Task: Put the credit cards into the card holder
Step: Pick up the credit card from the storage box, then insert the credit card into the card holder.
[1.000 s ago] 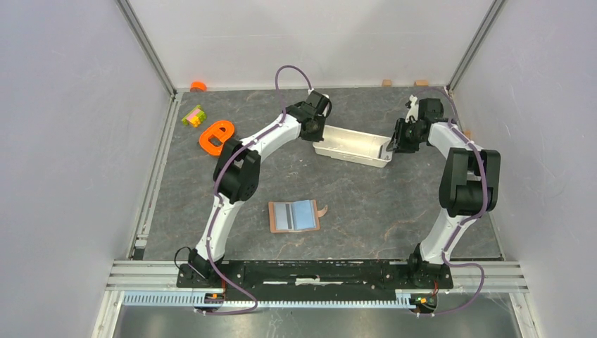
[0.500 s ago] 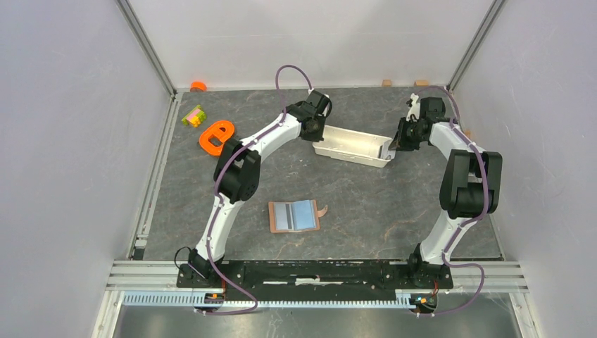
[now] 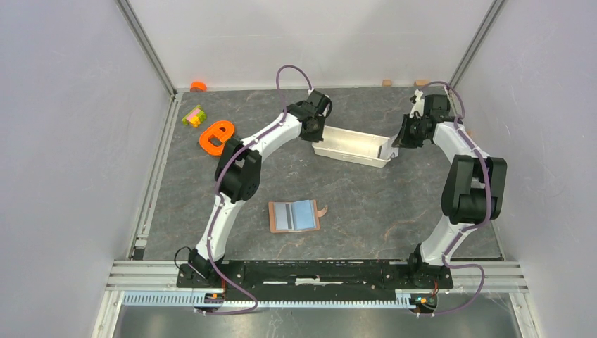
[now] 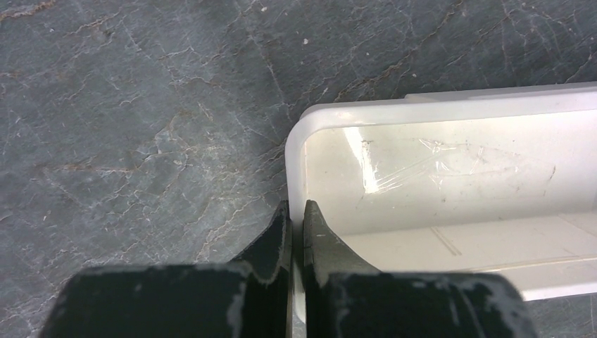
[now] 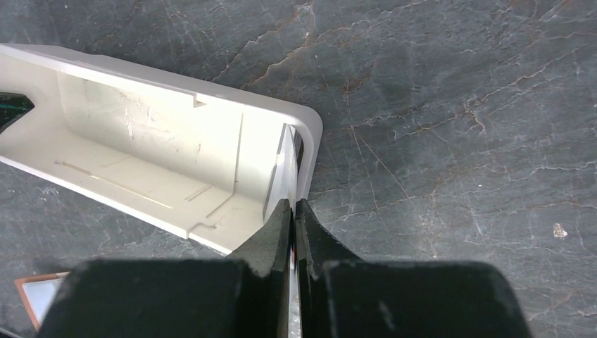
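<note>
The left gripper [image 4: 296, 215] has its dark fingers [image 4: 271, 243] pressed almost together, pinching the short end wall of the white tray [image 4: 429, 98] at its left end, one finger outside the wall and one inside. Behind it the wrist tips downward, the forearm runs diagonally back from the tray toward the near left, and the arm folds at a raised elbow before dropping to its base. The right gripper [image 5: 293, 208] is at the tray's opposite end, its fingers [image 5: 320, 243] squeezed onto a thin pale credit card [image 5: 280, 169] that stands on edge just inside the tray's right end wall, a dark stripe showing low in the tray beside the card. That wrist points in toward the tray from the right, and the arm curls outward and back to a high elbow well to the right of the tray. The card holder [image 3: 294, 216] lies open and flat on the grey table [image 3: 366, 204] nearer the arm bases than the tray, well apart from it, with a pale blue card [image 3: 305, 215] covering its right half.
</note>
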Robot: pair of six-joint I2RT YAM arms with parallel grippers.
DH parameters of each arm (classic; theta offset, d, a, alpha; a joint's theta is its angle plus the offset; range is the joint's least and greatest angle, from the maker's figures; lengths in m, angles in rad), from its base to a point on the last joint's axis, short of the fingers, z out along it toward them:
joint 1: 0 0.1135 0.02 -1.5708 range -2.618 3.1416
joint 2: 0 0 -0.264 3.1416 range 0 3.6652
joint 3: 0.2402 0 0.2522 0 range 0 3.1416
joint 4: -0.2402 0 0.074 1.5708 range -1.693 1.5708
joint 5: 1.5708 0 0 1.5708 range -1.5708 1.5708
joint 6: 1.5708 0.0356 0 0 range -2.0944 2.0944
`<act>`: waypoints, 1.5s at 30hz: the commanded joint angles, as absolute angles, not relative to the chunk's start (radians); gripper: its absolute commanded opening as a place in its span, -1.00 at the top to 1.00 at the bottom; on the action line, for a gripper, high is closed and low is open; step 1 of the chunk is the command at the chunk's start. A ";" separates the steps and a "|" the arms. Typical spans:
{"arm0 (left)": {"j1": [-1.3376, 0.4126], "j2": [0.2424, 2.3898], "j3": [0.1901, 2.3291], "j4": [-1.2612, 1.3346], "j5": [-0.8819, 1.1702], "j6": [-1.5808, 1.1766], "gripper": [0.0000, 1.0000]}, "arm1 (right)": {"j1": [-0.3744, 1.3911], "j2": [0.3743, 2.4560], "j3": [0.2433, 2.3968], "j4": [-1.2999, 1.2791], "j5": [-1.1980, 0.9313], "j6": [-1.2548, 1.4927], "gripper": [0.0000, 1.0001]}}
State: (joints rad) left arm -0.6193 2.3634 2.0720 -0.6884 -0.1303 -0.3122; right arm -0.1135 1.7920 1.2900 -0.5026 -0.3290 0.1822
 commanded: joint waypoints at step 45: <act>-0.556 1.192 0.796 -0.535 0.134 -0.636 -0.93 | 0.629 1.267 0.559 0.218 -0.479 0.832 1.00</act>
State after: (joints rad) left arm -0.5835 1.3006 0.8745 -0.6125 0.0563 -0.5114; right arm 0.5701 1.2171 0.5682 0.0063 -0.5034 0.7261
